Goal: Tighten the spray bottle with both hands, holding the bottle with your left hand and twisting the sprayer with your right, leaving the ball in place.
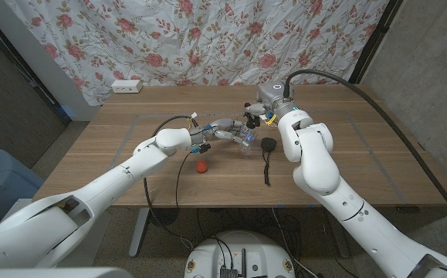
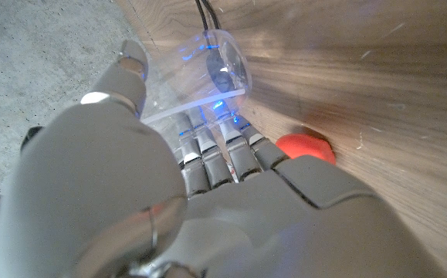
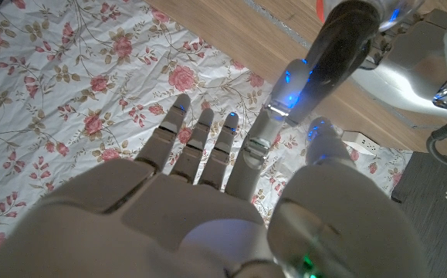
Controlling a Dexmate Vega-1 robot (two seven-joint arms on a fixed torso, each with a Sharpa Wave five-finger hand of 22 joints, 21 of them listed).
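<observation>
While both arms reach in from the near edge of the wooden table, the nearest loose thing is a small red ball, lying on the bare wood just short of the left forearm. At about three o'clock from the ball, a black round object with a cord rests beside the right arm, its cord trailing back toward the near edge.

Just beyond the ball, at roughly one o'clock from it, the left hand wraps its fingers around the clear body of the spray bottle, which stands near the table's middle; in the left wrist view the transparent plastic sits right against those curled fingers, with the ball close by on the wood.

Directly above the bottle's top, the right hand pinches the dark sprayer between thumb and one finger, while its other fingers spread apart.

Farther back, at ten o'clock from the bottle, a white power strip lies at the table's far edge, and a floral curtain hangs behind everything.
</observation>
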